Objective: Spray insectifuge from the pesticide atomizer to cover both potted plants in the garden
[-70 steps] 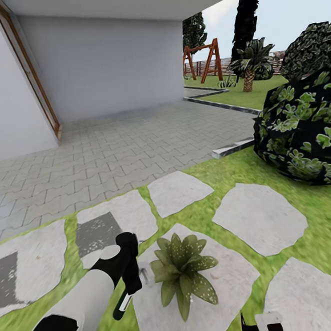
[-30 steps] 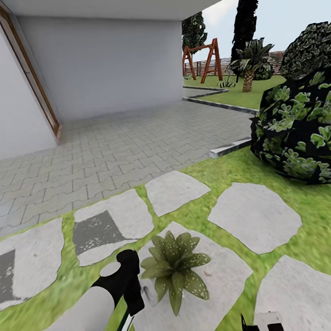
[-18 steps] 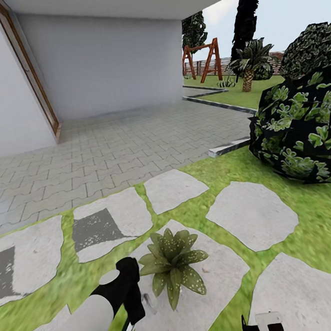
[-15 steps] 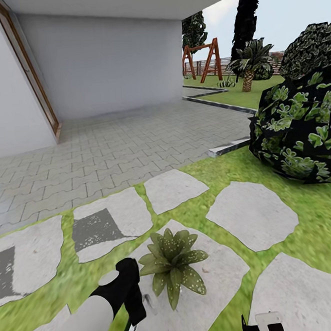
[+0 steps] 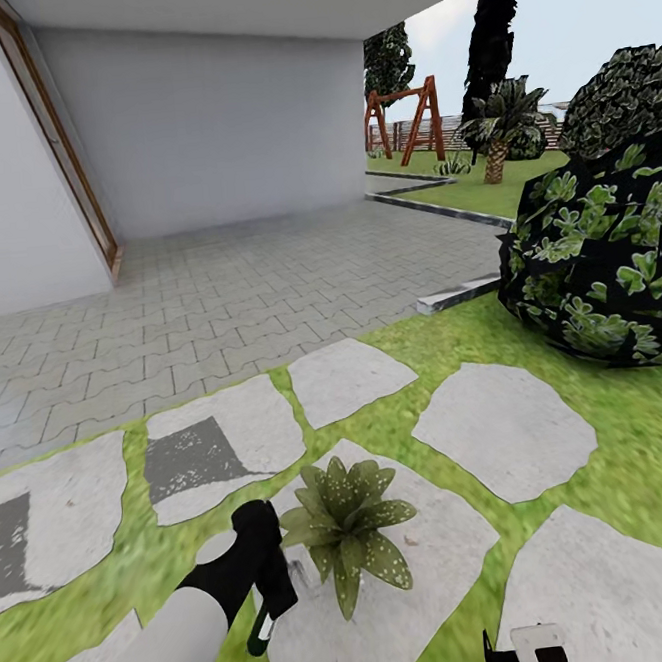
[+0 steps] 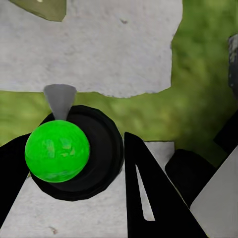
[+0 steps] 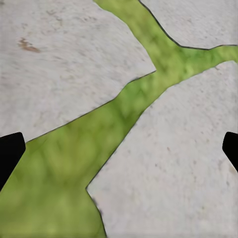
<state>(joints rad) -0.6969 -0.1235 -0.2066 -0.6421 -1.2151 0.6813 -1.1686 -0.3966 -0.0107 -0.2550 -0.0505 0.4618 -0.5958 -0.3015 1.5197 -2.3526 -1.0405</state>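
At the far left stood the white house wall (image 5: 18,198) with a brown door frame (image 5: 60,154), grey paving (image 5: 217,291) spreading out before it. Nearer us, our left arm reached in from the lower left, and its claw (image 5: 265,588) was clamped on the atomizer (image 5: 263,630), which hung below the claw with its white band showing. In the left wrist view the bottle (image 6: 57,151) sat end-on as a bright green round between the dark fingers (image 6: 148,198). Just beside the claw, to its right, one potted plant (image 5: 346,530) sat on a grey stepping stone (image 5: 421,554), its leaves dotted with whitish specks (image 5: 392,567). More stones lay in the lawn (image 5: 414,364) around it. Our right claw (image 5: 525,650) showed at the bottom edge; in the right wrist view its black fingertips (image 7: 10,151) stood wide apart over stone and a grass seam (image 7: 124,114). At the right rose a dark shrub (image 5: 596,258), with a palm (image 5: 499,126) and a swing frame (image 5: 403,119) far behind.
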